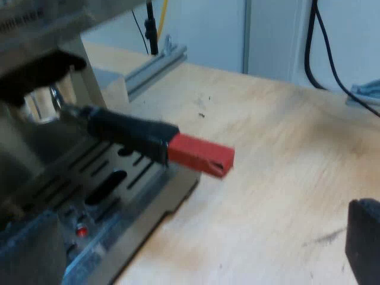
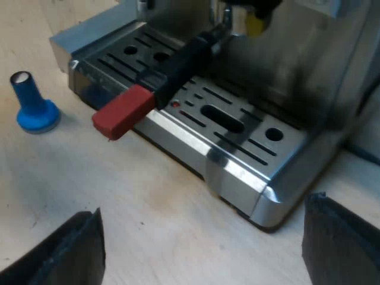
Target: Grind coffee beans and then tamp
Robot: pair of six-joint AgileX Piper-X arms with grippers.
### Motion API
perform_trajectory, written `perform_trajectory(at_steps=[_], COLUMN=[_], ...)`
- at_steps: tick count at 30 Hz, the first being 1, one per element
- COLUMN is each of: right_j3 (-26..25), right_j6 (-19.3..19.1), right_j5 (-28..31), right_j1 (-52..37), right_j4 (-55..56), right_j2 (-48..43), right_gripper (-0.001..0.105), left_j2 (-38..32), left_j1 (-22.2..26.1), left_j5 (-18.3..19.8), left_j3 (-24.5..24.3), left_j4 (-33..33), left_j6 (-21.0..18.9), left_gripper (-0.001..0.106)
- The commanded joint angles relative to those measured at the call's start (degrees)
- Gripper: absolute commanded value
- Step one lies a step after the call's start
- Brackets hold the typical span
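The espresso machine [image 1: 35,71] stands on a wooden table. The metal holder is fixed into its front, and its dark handle [image 1: 127,133] juts out over the slotted drip tray [image 1: 101,190] and ends in a red tip [image 1: 200,155]. My left gripper [image 1: 202,261] is open; one black finger [image 1: 365,237] shows over bare wood, away from the red tip. In the right wrist view the handle [image 2: 178,65] and red tip [image 2: 122,111] reach past the drip tray's edge [image 2: 178,139]. My right gripper [image 2: 205,243] is open and holds nothing, short of the tray's corner. A blue tamper [image 2: 32,107] stands upright on the table.
An aluminium rail [image 1: 157,65] lies on the table beside the machine, with a white wall behind it. A small red light [image 2: 175,104] shows on the tray under the handle. Bare wood [image 1: 279,178] stretches out past the red tip.
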Motion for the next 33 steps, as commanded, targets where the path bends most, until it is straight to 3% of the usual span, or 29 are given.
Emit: perform_trajectory(at_steps=[1, 4, 13, 18, 20, 23, 28, 33], right_j3=[1.27, 3.55, 6.47, 8.16, 9.3, 11.17, 13.1, 13.86], right_j6=[0.85, 3.34, 7.71, 18.61, 20.54, 21.9, 22.64, 25.33], right_j5=[0.33, 3.77, 16.94, 23.81, 27.26, 32.36, 40.96, 46.89], right_j1=[1.73, 5.51, 18.07, 27.72, 30.68, 35.92, 44.3, 50.61], right_j4=[-1.94, -3.79, -9.23, -9.27, -9.98, -12.51, -18.07, -23.9], right_j2=[-0.08, -0.09, 0.02, 0.02, 0.02, 0.3, 4.25, 11.5], right_gripper=[0.07, 0.07, 0.069, 0.049, 0.049, 0.047, 0.034, 0.035], left_j2=[-0.16, -0.16, -0.16, -0.16, -0.16, -0.16, -0.16, -0.16], left_j1=[-0.4, -0.4, -0.4, -0.4, -0.4, -0.4, -0.4, -0.4], left_j5=[2.34, 4.67, 4.66, 4.66, 4.66, 4.66, 4.66, 4.66], left_j3=[1.53, 3.67, 4.47, 4.47, 4.47, 4.47, 4.47, 4.47], left_j4=[-2.16, -2.87, -2.85, -2.85, -2.85, -2.85, -2.85, -2.85], left_j6=[0.33, 0.33, -0.06, -0.05, -0.05, -0.05, -0.05, -0.05], left_gripper=[0.097, 0.097, 0.097, 0.097, 0.097, 0.097, 0.097, 0.097])
